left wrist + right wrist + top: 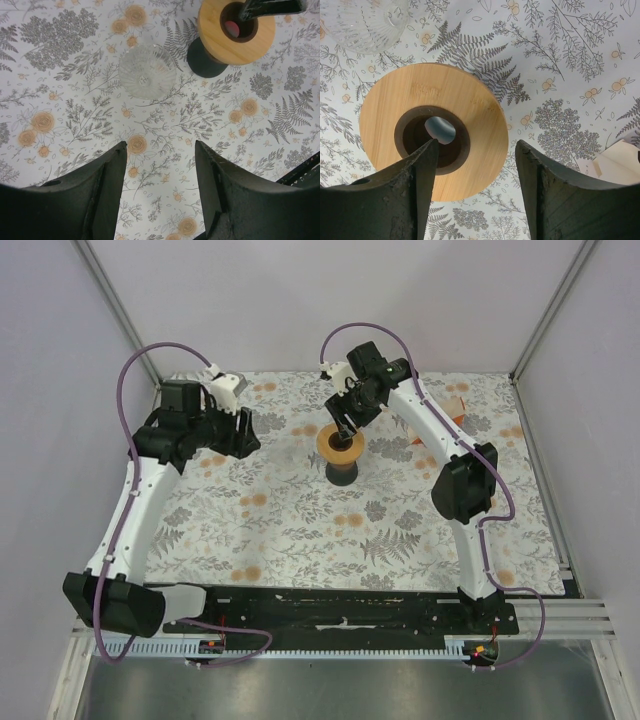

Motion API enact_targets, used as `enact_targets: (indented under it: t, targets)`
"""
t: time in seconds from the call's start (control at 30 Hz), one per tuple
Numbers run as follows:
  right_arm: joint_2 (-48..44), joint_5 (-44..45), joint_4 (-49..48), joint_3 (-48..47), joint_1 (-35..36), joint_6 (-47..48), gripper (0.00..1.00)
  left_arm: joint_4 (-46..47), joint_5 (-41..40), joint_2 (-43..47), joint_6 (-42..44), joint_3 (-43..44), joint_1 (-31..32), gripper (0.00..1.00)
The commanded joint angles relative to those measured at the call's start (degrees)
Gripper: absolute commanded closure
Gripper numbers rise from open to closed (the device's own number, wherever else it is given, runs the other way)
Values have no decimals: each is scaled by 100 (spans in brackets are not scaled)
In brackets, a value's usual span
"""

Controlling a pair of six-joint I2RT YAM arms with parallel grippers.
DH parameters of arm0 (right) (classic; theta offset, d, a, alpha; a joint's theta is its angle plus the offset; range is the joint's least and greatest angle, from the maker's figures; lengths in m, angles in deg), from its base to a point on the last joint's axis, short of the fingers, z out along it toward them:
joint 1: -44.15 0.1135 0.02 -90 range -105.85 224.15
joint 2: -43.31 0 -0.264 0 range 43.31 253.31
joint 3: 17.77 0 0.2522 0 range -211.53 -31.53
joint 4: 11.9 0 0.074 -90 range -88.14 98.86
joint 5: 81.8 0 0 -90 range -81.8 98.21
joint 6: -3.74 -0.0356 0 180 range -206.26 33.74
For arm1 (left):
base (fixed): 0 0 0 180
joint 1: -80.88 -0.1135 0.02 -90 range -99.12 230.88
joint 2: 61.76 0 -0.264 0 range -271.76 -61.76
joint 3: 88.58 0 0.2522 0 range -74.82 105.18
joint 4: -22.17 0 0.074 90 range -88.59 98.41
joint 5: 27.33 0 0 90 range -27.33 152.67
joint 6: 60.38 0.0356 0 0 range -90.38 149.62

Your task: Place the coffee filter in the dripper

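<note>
Right up close, the right gripper [476, 145] and its two dark fingers fill the bottom of the right wrist view. The fingers are spread wide with nothing between them. Below them sits the round orange-brown wooden dripper [420, 100] with its wide flat rim and dark centre hole. One finger's tip lies over the near edge of that hole and the other is off past the rim, over the cloth. There's a pale patch down in the hole, and I cannot tell what it is.

From above, the dripper [350, 450] is perched on a dark grey cup [342, 475], mid-width on the worktop and towards its far edge. The right gripper [345, 430] is directly over it.

Just beside the dripper, on the side of the worktop's left edge, lies a clear ribbed glass cone [147, 72]. It stands apart from the cup [202, 60], on the grey-and-orange floral tablecloth [300, 530]. An orange-and-white box [456, 390] peeks out behind the right arm near the far right corner.

The left gripper [160, 145] has its fingers apart too and holds nothing. It hangs over bare cloth with the glass cone ahead of it and the dripper [250, 42] beyond that. From above it [245, 432] is well left of the dripper.

The white paper coffee filter I cannot pick out in any view, and neither gripper holds it.
</note>
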State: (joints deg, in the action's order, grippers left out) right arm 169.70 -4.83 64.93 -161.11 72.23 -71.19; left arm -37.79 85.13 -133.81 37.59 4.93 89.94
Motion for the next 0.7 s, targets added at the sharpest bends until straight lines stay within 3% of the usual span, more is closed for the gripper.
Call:
enact_targets:
  t: [0.0, 0.23, 0.43, 0.67]
  targets:
    - [-342, -85, -14, -190, -21, 40, 30, 488, 31, -405, -23, -205, -9, 37]
    - [-1167, -15, -408, 397, -13, -188, 22, 945, -338, -1284, 65, -213, 25, 38]
    - [-2661, 309, -1427, 2127, -21, -329, 3, 1323, -751, -2092, 47, -82, 140, 34]
    - [-4155, 908, -2719, 3867, -21, -698, 2, 1447, -1252, -2498, 187, -126, 359, 33]
